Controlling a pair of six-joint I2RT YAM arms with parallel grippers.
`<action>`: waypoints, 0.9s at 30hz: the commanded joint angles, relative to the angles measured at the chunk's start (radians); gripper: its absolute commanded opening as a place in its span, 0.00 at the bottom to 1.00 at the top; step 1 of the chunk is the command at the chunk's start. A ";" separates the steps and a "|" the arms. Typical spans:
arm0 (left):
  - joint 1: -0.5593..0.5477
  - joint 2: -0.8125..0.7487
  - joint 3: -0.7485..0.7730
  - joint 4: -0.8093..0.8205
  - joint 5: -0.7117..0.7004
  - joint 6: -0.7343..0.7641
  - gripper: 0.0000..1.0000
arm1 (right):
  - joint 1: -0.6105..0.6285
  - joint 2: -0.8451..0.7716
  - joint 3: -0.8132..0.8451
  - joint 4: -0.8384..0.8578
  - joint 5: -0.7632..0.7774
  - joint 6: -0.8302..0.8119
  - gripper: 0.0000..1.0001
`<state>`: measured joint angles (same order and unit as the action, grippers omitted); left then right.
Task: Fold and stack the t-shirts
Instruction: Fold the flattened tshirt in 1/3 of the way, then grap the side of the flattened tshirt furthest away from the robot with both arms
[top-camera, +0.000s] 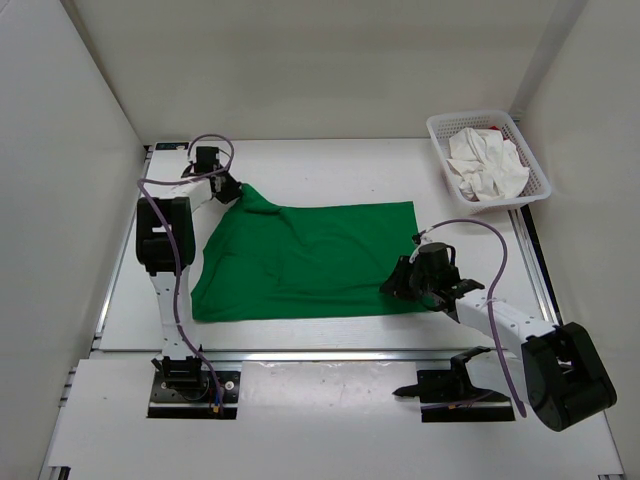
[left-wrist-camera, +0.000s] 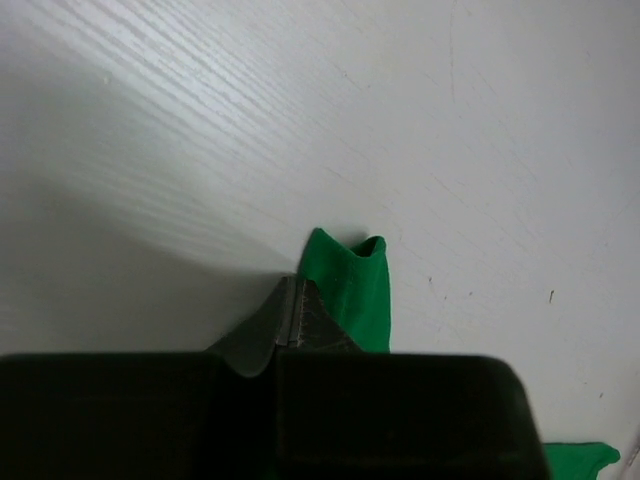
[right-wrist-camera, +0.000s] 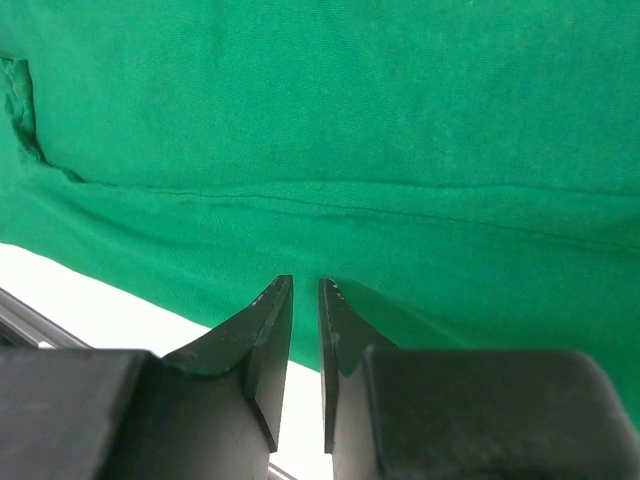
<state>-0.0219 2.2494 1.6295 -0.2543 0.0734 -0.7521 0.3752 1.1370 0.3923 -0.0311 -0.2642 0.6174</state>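
The green t-shirt (top-camera: 310, 260) lies spread at frame centre. The left gripper (top-camera: 233, 190) pinches its upper-left corner, while the right gripper (right-wrist-camera: 305, 290) hovers slightly parted over the lower-right hem. Best to grip that hem fully before folding.

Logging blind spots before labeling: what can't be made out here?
- Top view: white t-shirt fills the basket; anything beneath is hidden.
- Top view: right gripper covers a corner of the green t-shirt.
- Left wrist: the housing of the left gripper hides most of the pinched cloth.
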 joint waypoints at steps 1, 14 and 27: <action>0.002 -0.113 -0.014 0.040 -0.004 -0.007 0.00 | 0.016 -0.003 0.020 0.059 -0.003 0.005 0.16; 0.013 -0.002 0.105 -0.066 -0.006 0.016 0.24 | 0.016 -0.016 0.023 0.045 0.000 0.011 0.15; -0.029 0.136 0.313 -0.235 -0.040 0.074 0.31 | 0.028 0.012 0.033 0.066 0.000 0.013 0.14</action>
<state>-0.0303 2.3772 1.8935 -0.4236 0.0586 -0.7052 0.3958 1.1481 0.3931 -0.0116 -0.2646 0.6289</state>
